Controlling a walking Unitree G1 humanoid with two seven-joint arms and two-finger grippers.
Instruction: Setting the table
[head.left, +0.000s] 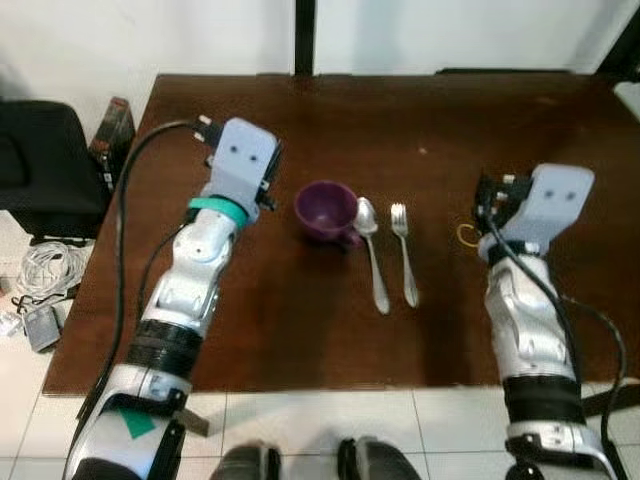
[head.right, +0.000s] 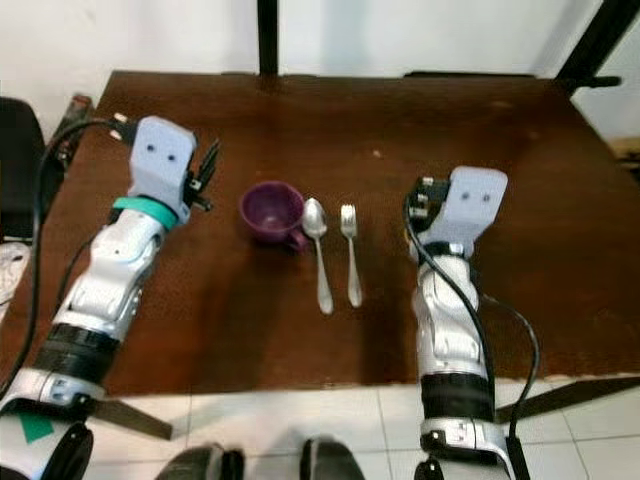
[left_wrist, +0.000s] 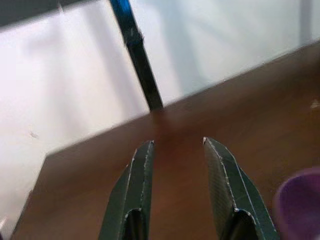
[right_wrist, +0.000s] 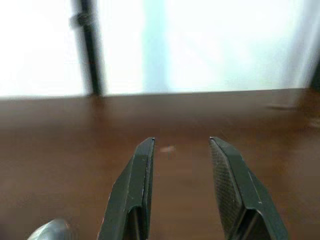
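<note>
Two silver arms reach over a dark brown worktop (head.left: 300, 320), the left pincer (left_wrist: 177, 150) hovering just left of a purple cup (head.left: 327, 211) and the right pincer (right_wrist: 181, 147) hovering well to the right of the cutlery, each with its black fingers apart and empty. Near the middle of the worktop stands the cup, with a spoon (head.left: 372, 250) lying just to its right, bowl touching the cup's handle side, and a fork (head.left: 404, 250) lying parallel just beside the spoon. A small yellow ring (head.left: 467, 235) lies on the wood near the right arm.
</note>
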